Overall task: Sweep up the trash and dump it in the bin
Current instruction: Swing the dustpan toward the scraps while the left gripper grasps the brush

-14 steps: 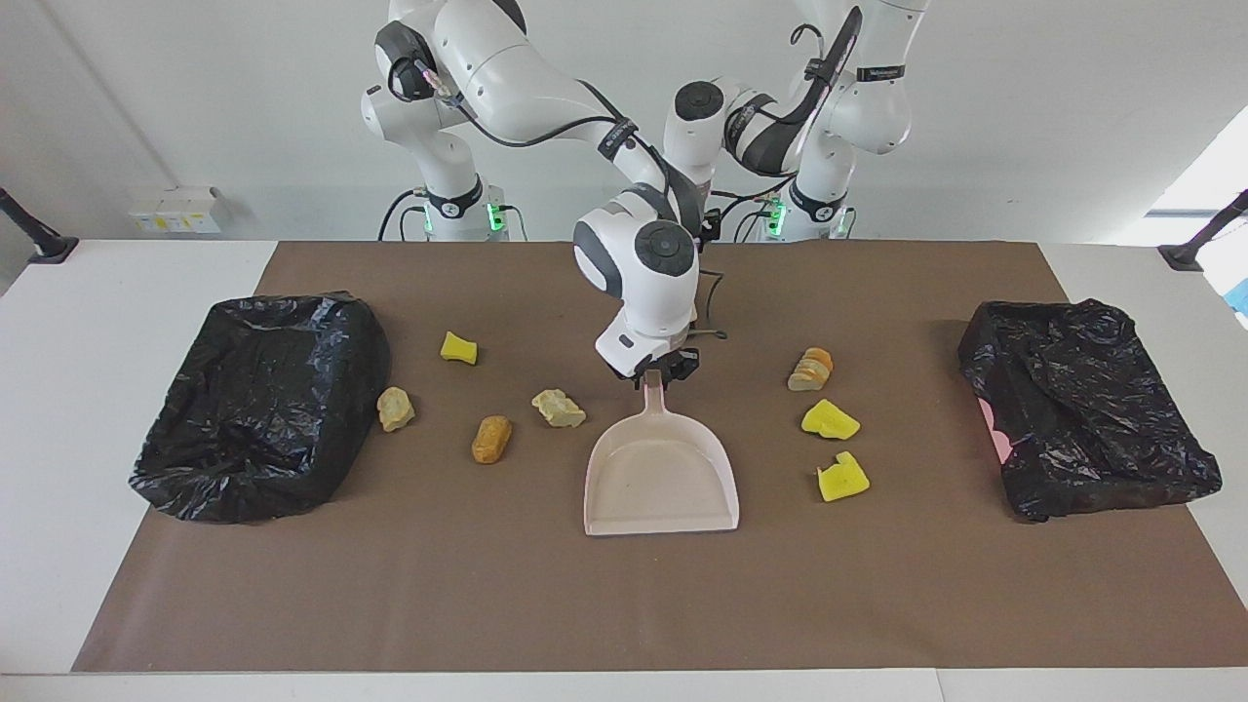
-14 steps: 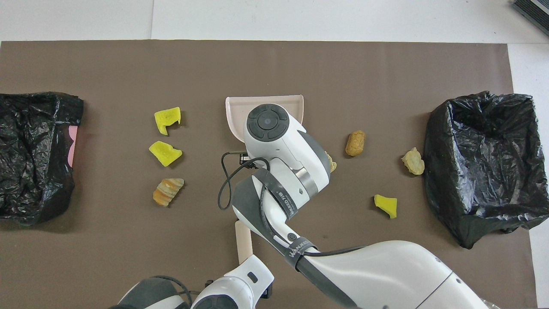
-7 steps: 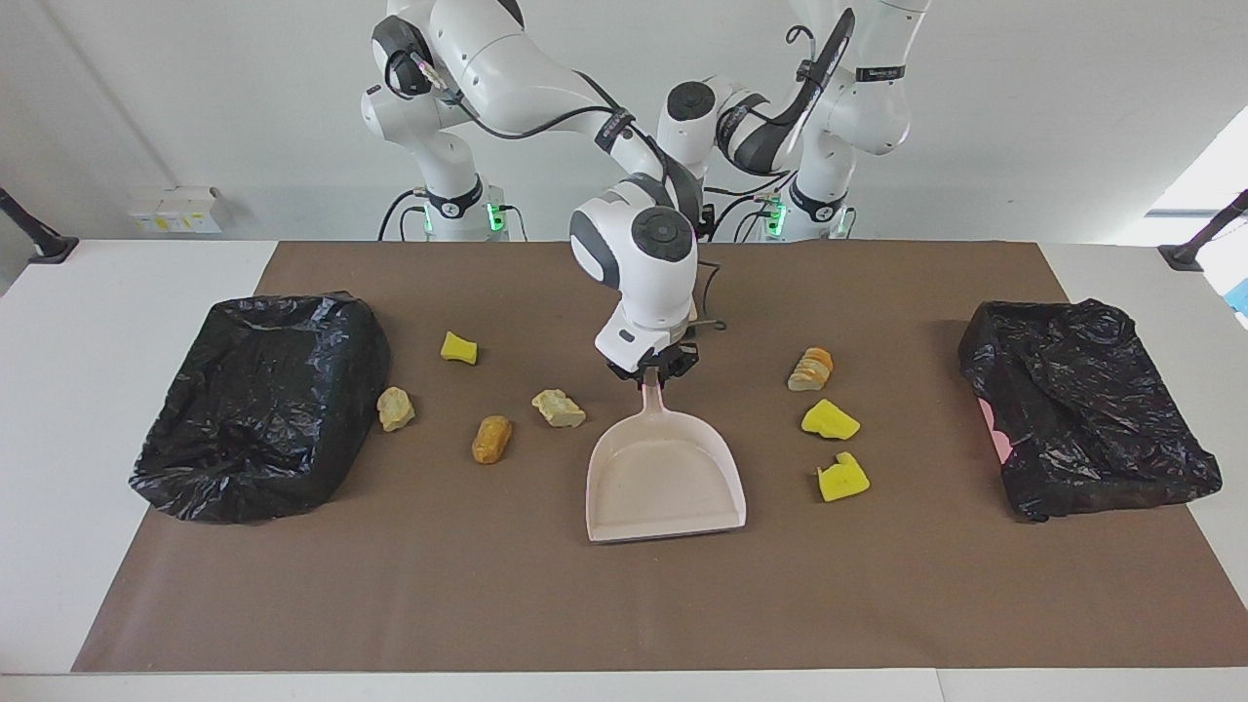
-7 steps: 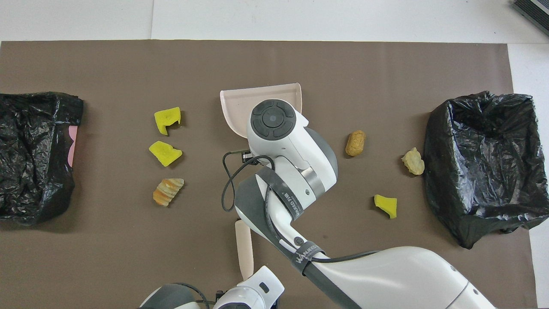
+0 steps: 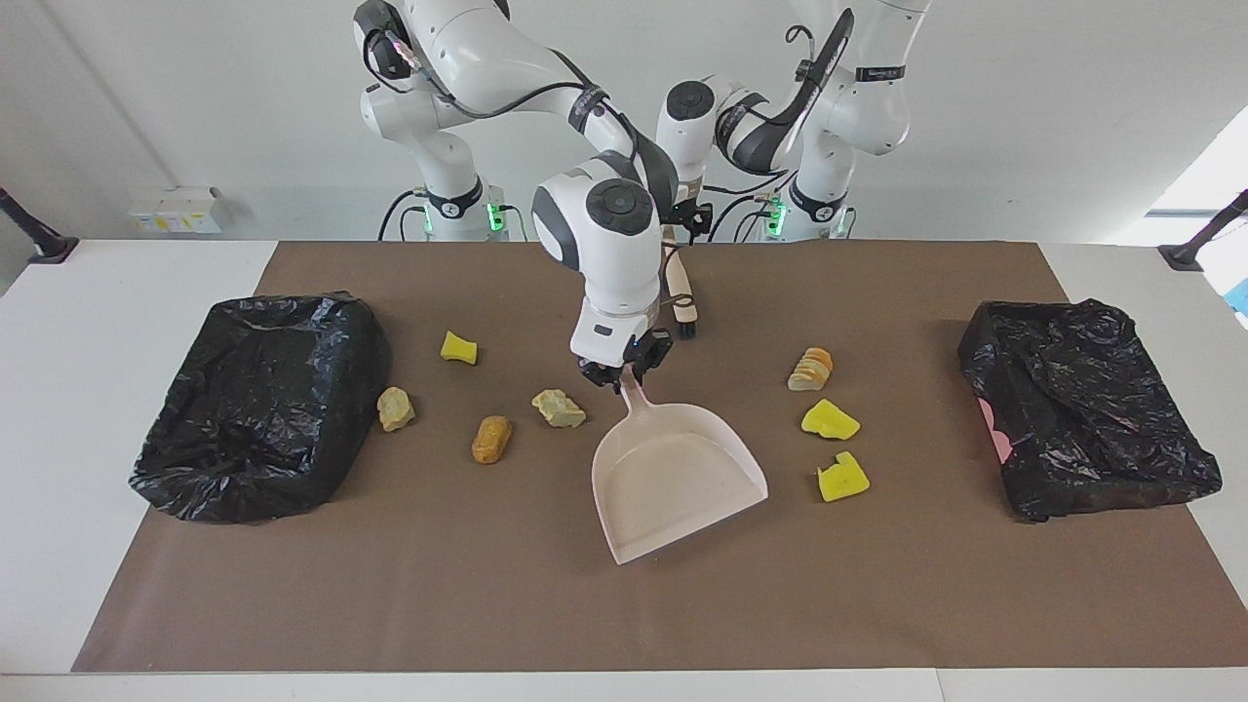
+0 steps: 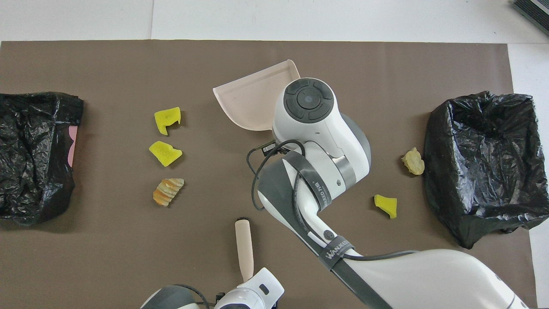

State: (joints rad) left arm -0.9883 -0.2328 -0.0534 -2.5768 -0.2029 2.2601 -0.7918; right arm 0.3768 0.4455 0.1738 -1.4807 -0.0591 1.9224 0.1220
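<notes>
Swinging since a second ago: the pale pink dustpan [image 5: 678, 478], its mouth now slewed toward the left arm's end of the table where it earlier pointed squarely away from the robots. The right gripper [image 5: 621, 375] is clenched on the dustpan's handle and has shifted toward the right arm's end. The beige brush [image 5: 680, 292], formerly mostly hidden by the wrist in the facing view, now shows there; the left gripper [image 5: 685, 216] is at its upper end, jaws unreadable.

Facing view, left to right: black-lined bin [image 5: 258, 400]; trash as tan lump [image 5: 395, 409], yellow chunk [image 5: 458, 348], orange-brown piece [image 5: 491, 439] and beige lump [image 5: 559, 409], all unmoved; then dustpan; then sliced bread piece [image 5: 811, 370] and two yellow chunks [image 5: 830, 420] [image 5: 842, 478], unmoved; second bagged bin [image 5: 1082, 405] with pink showing at its side.

Overhead view: the right arm's wrist [image 6: 315, 128] covers the orange-brown and beige pieces and the grip on the handle, which only the facing view shows. Overhead gives the brush lying lengthwise, pointing away from the robots
</notes>
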